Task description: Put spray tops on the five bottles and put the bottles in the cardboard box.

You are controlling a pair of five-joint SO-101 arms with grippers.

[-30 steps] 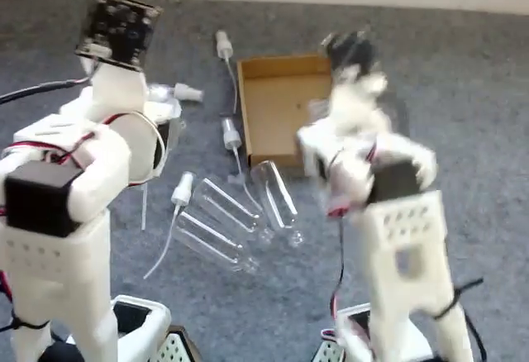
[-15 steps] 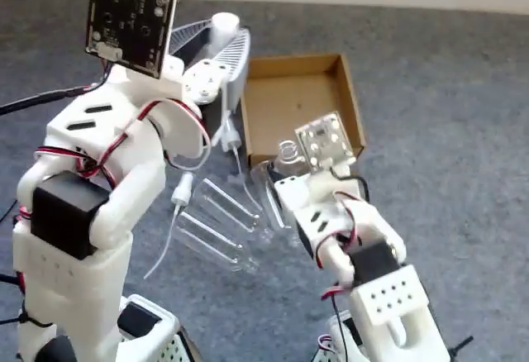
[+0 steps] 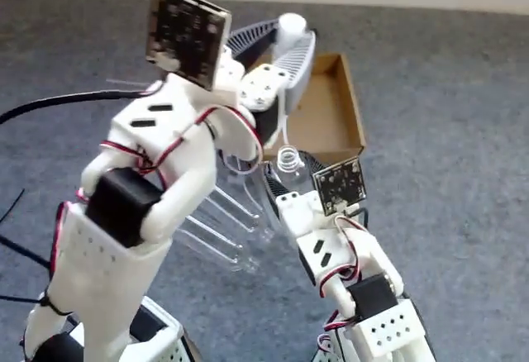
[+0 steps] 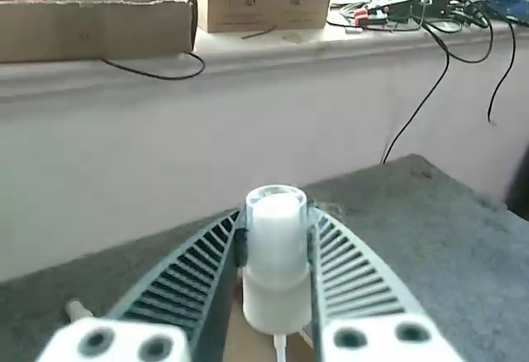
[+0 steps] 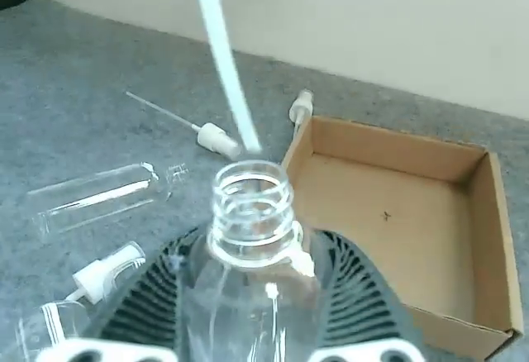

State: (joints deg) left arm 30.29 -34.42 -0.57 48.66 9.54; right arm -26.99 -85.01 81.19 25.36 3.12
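My left gripper point(image 3: 285, 36) is raised over the near edge of the cardboard box point(image 3: 335, 118), shut on a white spray top point(image 3: 292, 23). Its thin tube point(image 5: 225, 63) hangs straight down. In the left wrist view the spray top point(image 4: 277, 250) sits upright between the ribbed fingers point(image 4: 207, 254). Under it my right gripper point(image 3: 284, 182) is shut on a clear bottle point(image 3: 288, 162), held upright with its threaded neck point(image 5: 250, 207) open. The tube's tip reaches the neck's mouth; I cannot tell whether it is inside.
Clear bottles point(image 3: 227, 213) lie on the grey carpet, partly behind the left arm. One lying bottle point(image 5: 99, 197) and loose spray tops point(image 5: 211, 135) point(image 5: 302, 106) point(image 5: 107, 269) rest beside the box point(image 5: 397, 213), which is open with nothing in it.
The left arm has swung right and up with the spray top, to above the bottle. The right arm has drawn in toward the left and holds the bottle upright under the tube.
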